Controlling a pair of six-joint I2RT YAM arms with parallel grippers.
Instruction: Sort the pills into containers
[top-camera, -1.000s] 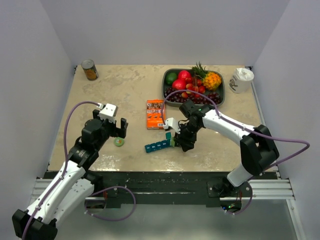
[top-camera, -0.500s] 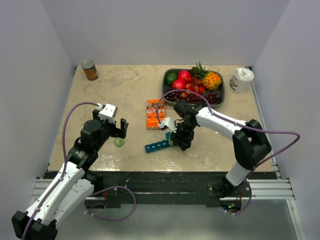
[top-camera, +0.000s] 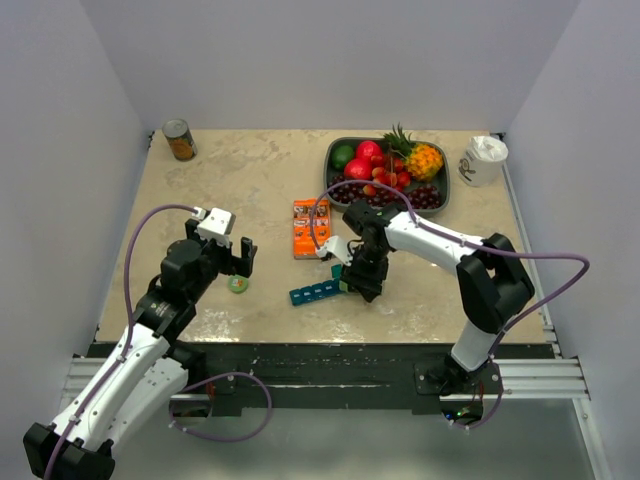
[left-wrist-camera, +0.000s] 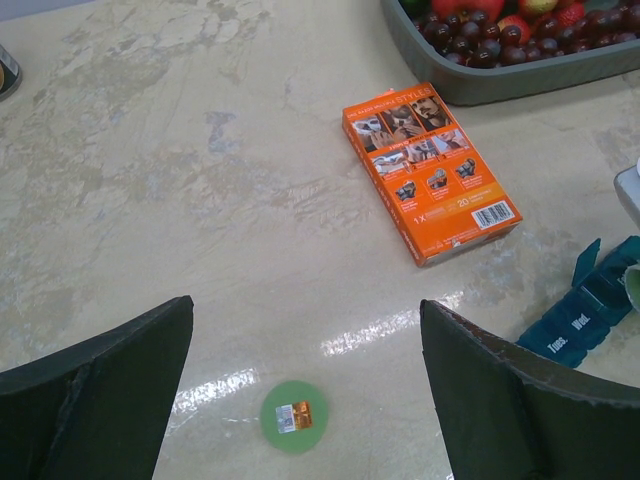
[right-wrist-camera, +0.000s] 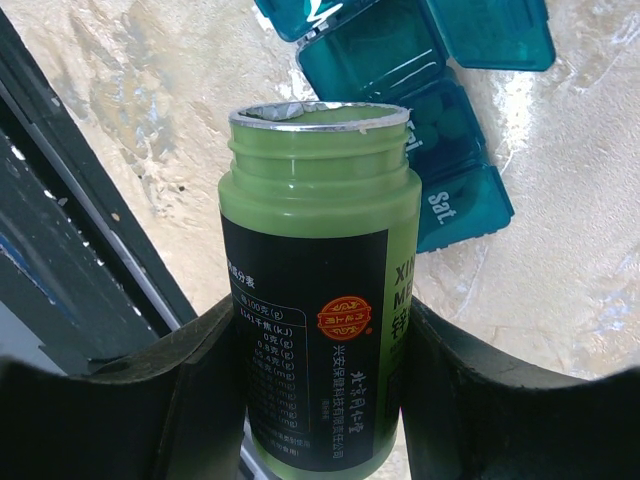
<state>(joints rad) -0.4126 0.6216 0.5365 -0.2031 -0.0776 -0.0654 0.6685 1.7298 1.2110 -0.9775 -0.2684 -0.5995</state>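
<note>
The teal-blue pill organiser (top-camera: 318, 291) lies at the table's front middle, also in the right wrist view (right-wrist-camera: 440, 150) with one middle lid open and in the left wrist view (left-wrist-camera: 590, 300). My right gripper (top-camera: 357, 282) is shut on an uncapped green bottle (right-wrist-camera: 315, 300), its mouth tilted over the organiser's open compartment. No pills show. The green cap (top-camera: 238, 284) lies on the table, between my open left gripper's fingers in the left wrist view (left-wrist-camera: 293, 417). My left gripper (top-camera: 236, 258) hovers above it, empty.
An orange box (top-camera: 311, 227) lies behind the organiser. A grey tray of fruit (top-camera: 385, 170) stands at the back. A tin can (top-camera: 179, 139) is at the back left, a white cup (top-camera: 484, 159) at the back right.
My right arm has drawn slightly left, its gripper still over the organiser's right end with the bottle. The left arm has not moved.
</note>
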